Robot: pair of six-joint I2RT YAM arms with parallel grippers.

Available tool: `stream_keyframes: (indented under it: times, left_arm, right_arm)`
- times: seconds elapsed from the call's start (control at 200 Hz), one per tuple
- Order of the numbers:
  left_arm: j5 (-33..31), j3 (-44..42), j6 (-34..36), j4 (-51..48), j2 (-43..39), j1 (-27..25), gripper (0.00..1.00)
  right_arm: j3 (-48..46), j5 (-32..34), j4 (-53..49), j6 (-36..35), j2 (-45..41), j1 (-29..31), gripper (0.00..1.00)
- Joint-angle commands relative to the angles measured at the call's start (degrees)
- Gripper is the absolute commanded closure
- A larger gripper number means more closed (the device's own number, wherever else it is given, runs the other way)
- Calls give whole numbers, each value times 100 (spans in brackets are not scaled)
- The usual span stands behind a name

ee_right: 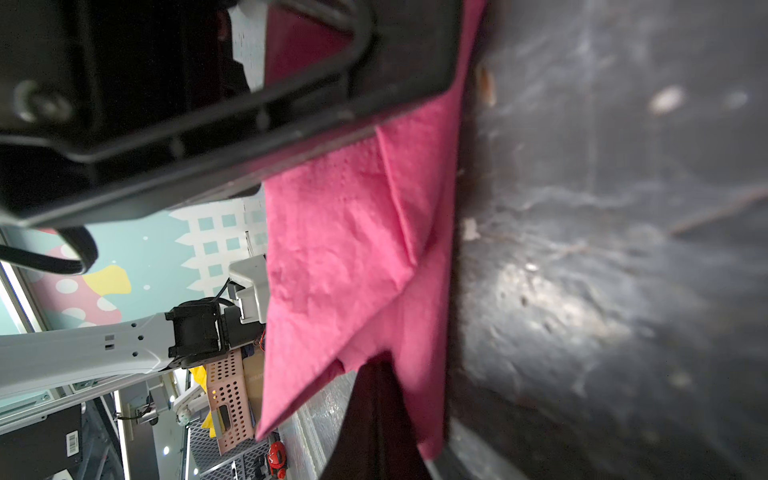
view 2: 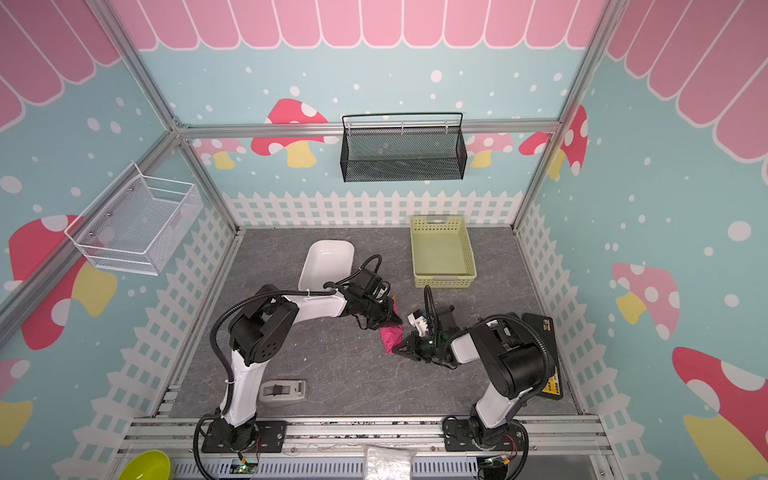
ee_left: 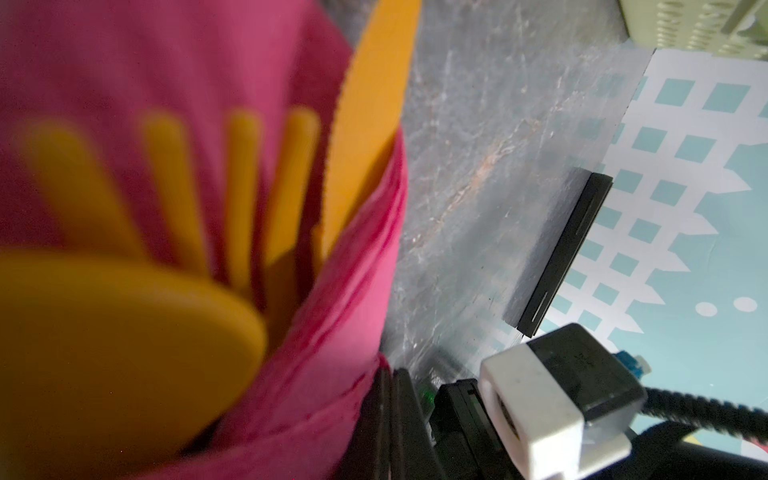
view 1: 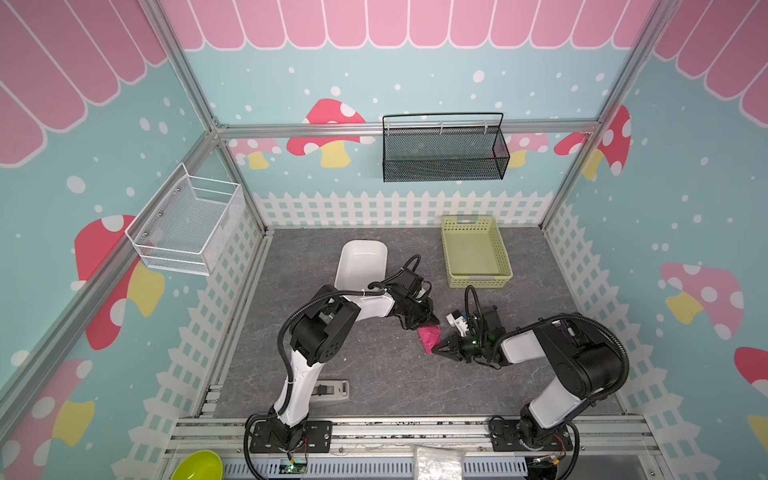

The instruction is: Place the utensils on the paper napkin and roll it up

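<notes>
Rolling step: paper napkin [view 1: 429, 337] lay central on the surface [view 1: 353, 365], still open, its edge being folded over the utensils [ee_left: 243, 187]; left hand [view 1: 433, 322] pinched its 12 o'clock end, right hand [view 1: 435, 351] its 4 o'clock edge. Next move probably needed a further tuck, then release

Napkin [view 1: 429, 337] magenta-pink. Fork [ee_left: 243, 187] & spoon [ee_left: 104, 340] orange. Table [view 1: 374, 374] grey, marbled w/ pale veins. Basket [view 1: 448, 249] pale green, perforated. Dish [view 1: 360, 262] white. Walls [view 1: 415, 83] teal w/ white dots & red mushrooms.

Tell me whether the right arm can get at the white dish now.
Probably not: the left arm's wrist lies across the way to the white dish, and the right arm's fingers are shut on the napkin.
</notes>
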Motion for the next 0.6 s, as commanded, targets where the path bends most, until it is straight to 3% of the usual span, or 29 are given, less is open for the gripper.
stream_keyframes:
  times: [0.0, 0.595]
  left_arm:
    - [-103, 306, 78, -241, -166, -96, 98]
    - [-227, 1036, -75, -289, 493, -205, 99]
  right_arm:
    - [-83, 515, -521, -133, 192, -25, 97]
    - [-100, 649, -704, -232, 115, -25, 97]
